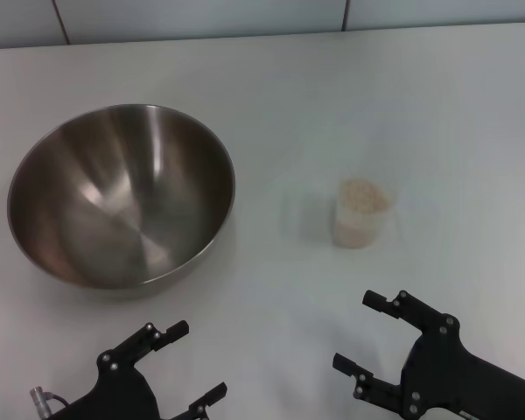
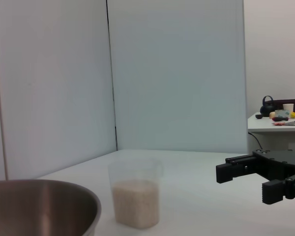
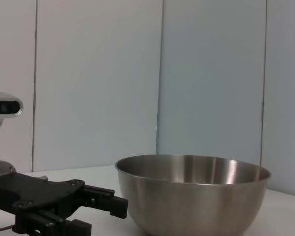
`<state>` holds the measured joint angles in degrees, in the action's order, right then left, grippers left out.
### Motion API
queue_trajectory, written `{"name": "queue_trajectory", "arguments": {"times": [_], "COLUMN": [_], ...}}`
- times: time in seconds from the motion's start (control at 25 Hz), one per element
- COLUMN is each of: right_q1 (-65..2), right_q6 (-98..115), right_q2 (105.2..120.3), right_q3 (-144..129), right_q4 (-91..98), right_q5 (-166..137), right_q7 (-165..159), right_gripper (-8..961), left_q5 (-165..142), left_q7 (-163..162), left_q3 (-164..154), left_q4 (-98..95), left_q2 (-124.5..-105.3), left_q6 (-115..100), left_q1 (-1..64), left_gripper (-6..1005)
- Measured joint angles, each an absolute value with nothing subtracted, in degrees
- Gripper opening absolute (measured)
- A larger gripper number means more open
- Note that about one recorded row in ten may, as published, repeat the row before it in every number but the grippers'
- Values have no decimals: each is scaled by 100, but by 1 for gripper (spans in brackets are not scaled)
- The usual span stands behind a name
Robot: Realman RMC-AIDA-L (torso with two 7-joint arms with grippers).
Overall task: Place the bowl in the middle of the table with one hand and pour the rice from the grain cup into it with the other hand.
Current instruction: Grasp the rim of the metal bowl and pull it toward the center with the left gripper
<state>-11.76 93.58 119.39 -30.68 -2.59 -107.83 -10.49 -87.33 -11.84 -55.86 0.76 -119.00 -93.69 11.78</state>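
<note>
The large steel bowl (image 1: 121,194) sits empty on the left side of the white table (image 1: 376,105). It also shows in the left wrist view (image 2: 39,206) and the right wrist view (image 3: 191,194). The clear grain cup (image 1: 360,213) stands upright to the right of the bowl, about half full of cream rice (image 1: 363,196); the cup shows in the left wrist view (image 2: 135,194) too. My left gripper (image 1: 191,362) is open and empty near the front edge, below the bowl. My right gripper (image 1: 366,331) is open and empty, in front of the cup.
Pale wall panels (image 2: 177,73) stand behind the table. A side table with a kettle and small items (image 2: 280,115) is far off in the left wrist view. The right gripper shows in the left wrist view (image 2: 248,179), the left gripper in the right wrist view (image 3: 105,214).
</note>
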Motion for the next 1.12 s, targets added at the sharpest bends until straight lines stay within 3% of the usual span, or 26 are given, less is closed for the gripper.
{"name": "queue_trajectory", "arguments": {"times": [0.56, 0.8, 1.12], "right_q1": [-1172, -1154, -1172], "right_q6": [9393, 9403, 9422], "right_q2": [11945, 11940, 11937], "right_q3": [-3053, -3027, -3054], "right_q4": [-254, -255, -255], "right_q5": [-10787, -10787, -10784], "right_q7": [-1029, -1026, -1026], "right_gripper": [778, 778, 779], "left_q5": [-8733, -8714, -8635], "left_q7": [-1099, -1000, -4372], "left_q3": [-5436, -4541, -2844], "left_q4": [122, -217, -2558], "left_q2": [-11881, -11783, -11879], "left_q6": [-9802, -10912, -10581], "left_q1": [1094, 621, 543], "left_gripper": [789, 789, 790]}}
